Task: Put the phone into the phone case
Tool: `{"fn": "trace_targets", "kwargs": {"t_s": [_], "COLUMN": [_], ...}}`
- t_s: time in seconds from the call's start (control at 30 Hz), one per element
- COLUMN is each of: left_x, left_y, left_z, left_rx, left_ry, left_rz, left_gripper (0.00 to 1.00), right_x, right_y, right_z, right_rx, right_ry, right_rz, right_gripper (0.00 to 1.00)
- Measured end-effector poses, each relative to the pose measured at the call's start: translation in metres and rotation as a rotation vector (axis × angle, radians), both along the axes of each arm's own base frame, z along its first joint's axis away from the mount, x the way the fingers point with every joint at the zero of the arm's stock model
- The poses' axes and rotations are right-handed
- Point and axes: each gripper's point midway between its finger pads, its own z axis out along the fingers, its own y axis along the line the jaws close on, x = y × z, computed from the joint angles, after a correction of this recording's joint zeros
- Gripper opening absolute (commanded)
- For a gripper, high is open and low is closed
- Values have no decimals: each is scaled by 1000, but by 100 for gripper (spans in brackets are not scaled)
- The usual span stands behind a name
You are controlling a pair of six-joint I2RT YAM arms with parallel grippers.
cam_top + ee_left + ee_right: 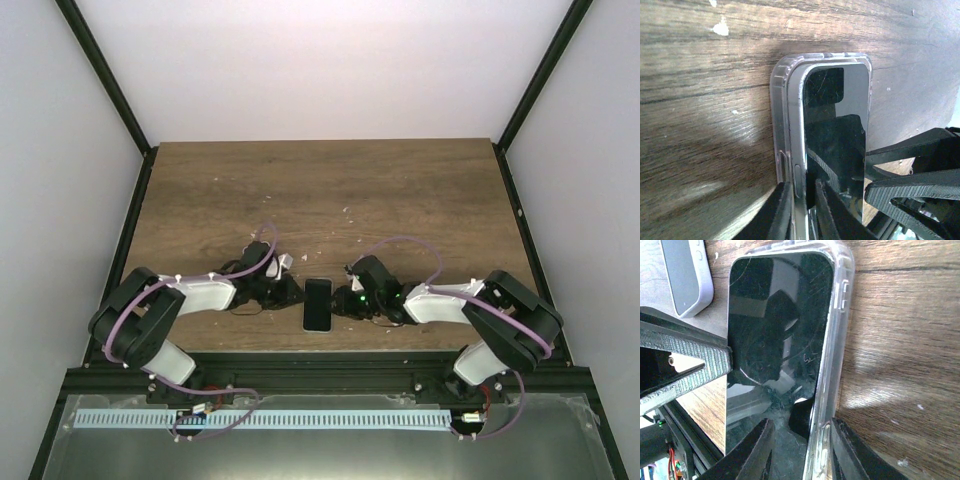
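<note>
The left gripper (pixel 801 194) has its two black fingers (pixel 775 216) drawn close together over one long edge of the black glass-fronted phone (pixel 840 125). One finger lies outside the wall of the clear plastic phone case (pixel 782 100) and the other rests on the screen, so they look pinched on that edge. The right gripper (pixel 802 429) stands part open astride the phone's opposite long edge, not clamped.

The phone lies face up in the case on the brown wooden table (pixel 330 190), between the two wrists. Its far end sits inside the case lip. I cannot tell whether both long edges are snapped home.

A small pale grey rounded-rectangle shape just beyond the phone's far corner is the camera on the left arm's wrist.

Several things could go wrong from here:
- If the right gripper closes too, two pinches at once may bow the soft walls outward, and a corner that is already seated could spring back out.
- If one side presses harder, the phone could tilt and its other edge could ride up over the lip instead of dropping in.
- The fingers resting on the glass have little grip. A slip would drag across a screen that already shows fine scratches.
- If the left gripper lifts away without letting go first, it would probably peel the case wall off the phone or drag the pair sideways.
</note>
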Motion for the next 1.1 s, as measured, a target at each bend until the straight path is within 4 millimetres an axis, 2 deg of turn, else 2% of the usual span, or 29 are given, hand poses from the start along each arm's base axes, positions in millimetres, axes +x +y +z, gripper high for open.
{"fn": "trace_targets", "kwargs": {"t_s": [0.17,0.27,0.4,0.73,0.93,1.1], "left_x": [0,-1,-2,-15,-14,-13], "left_y": [2,5,7,15,10,9], "left_z": [1,7,18,-3,-3,-3], "left_rx": [15,22,12,47,15,10], "left_ry": [14,6,-20,42,40,32], "left_rz": [21,31,35,36,27,24], "left_gripper": [31,37,40,24,19,16], "right_x": [3,7,10,5,8,8], "right_y": [1,4,3,-7,8,11], "right_z": [3,11,21,1,0,2], "right_rx": [14,41,75,32,76,100], "right_ry": [5,-7,-33,9,17,24], "right_rz": [-21,-43,-68,-98,-68,-66], "right_gripper": [31,33,34,38,38,38]}}
